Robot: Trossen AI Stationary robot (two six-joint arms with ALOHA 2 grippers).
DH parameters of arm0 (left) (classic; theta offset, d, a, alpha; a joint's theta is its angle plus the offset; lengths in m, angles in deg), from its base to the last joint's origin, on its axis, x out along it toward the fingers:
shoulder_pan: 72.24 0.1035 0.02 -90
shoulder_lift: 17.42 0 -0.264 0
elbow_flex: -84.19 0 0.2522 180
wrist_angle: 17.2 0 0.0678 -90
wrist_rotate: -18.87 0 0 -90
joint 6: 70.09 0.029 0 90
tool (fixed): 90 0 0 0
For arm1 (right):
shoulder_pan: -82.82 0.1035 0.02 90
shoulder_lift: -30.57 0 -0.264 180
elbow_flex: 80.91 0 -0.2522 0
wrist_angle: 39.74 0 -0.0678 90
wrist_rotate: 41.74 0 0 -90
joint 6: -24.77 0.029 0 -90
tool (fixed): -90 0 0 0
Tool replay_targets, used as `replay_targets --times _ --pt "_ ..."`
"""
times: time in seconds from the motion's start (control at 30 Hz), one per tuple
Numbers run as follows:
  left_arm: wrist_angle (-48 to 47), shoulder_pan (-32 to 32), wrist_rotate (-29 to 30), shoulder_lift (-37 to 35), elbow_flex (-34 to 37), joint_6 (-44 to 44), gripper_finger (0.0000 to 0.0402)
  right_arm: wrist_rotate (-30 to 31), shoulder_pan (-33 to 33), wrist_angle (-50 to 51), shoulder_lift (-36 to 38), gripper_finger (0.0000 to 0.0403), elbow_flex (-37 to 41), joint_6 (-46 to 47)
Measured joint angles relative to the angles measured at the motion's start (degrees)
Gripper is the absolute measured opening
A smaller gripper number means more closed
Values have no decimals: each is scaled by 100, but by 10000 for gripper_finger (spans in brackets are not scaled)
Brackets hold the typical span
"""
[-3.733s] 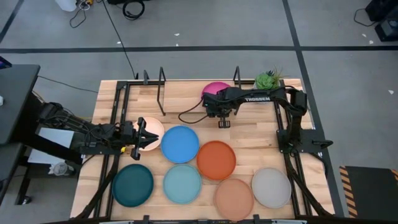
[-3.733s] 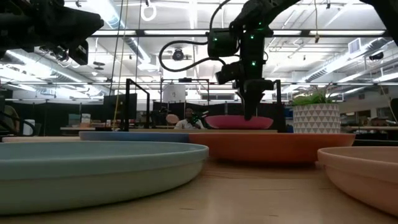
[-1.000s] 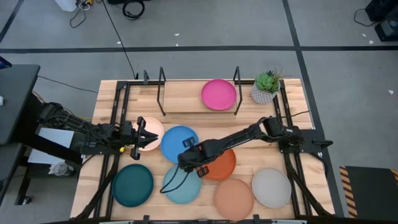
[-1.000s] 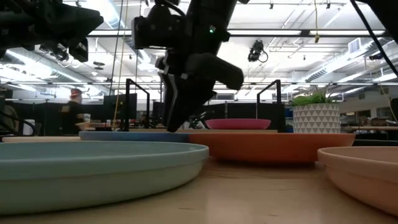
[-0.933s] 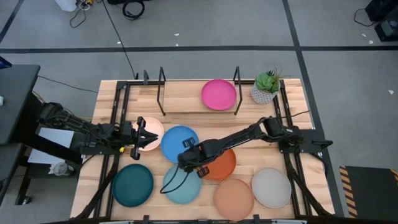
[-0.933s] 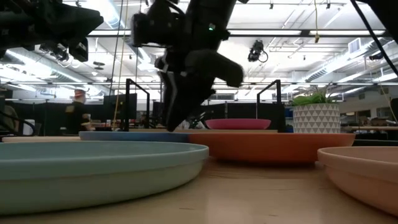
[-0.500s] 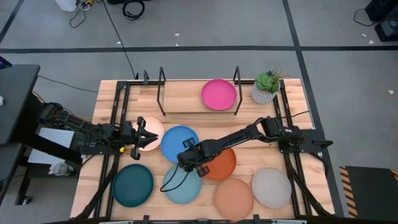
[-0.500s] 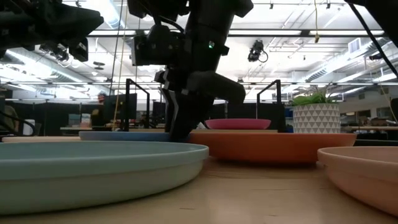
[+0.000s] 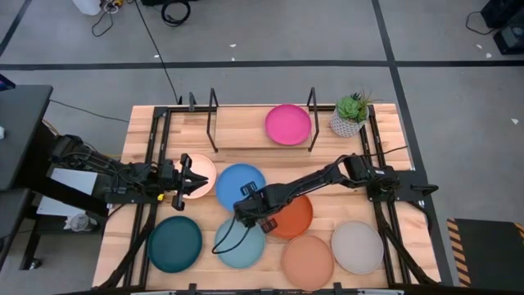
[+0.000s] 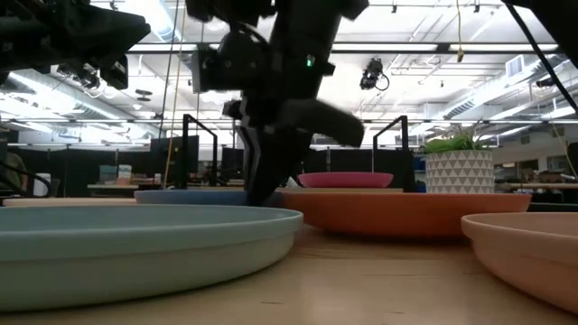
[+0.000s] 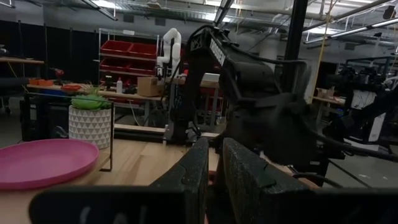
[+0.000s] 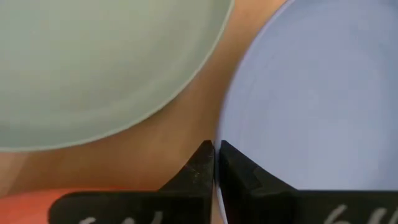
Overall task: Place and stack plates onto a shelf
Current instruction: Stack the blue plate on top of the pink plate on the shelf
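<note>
My right gripper [image 12: 216, 149] stands at the near rim of the blue plate [image 9: 241, 184], between the light blue plate [image 9: 240, 243] and the orange plate [image 9: 293, 215], and is shut on that rim. The magenta plate [image 9: 288, 124] lies flat on the shelf [image 9: 246, 131]. My left gripper [image 9: 182, 176] waits, slightly open, above the table over the cream-pink plate [image 9: 201, 172]. The dark teal [image 9: 174, 243], peach [image 9: 308, 260] and grey [image 9: 357, 247] plates lie flat on the table. My right gripper pinches the blue plate's near rim [image 12: 219, 163] between its two fingers, which come from above and point down. The low view shows the fingers [image 10: 262, 185] reaching to the plate's edge. The plate still rests on the table.
A small potted plant [image 9: 350, 113] stands at the shelf's right end. Black upright loops [image 9: 213, 109] frame the shelf. The shelf board left of the magenta plate is bare. People move in the room beyond the table.
My right gripper has come down a little onto the blue plate's near rim. The blue plate has slid slightly toward the table's right, and the orange plate has been nudged the same way.
</note>
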Motion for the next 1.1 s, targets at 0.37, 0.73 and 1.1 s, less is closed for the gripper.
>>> replay_targets --times 0.37,0.73,1.1 --pt "0 0 -1 0 1 0 55 815 172 1409 4 21 -1155 292" --pt "0 -2 -1 0 2 -11 55 1270 -598 3106 13 21 -1577 1870" --pt "0 -2 -3 0 2 -164 55 1284 -1422 3116 581 21 -1580 2052"
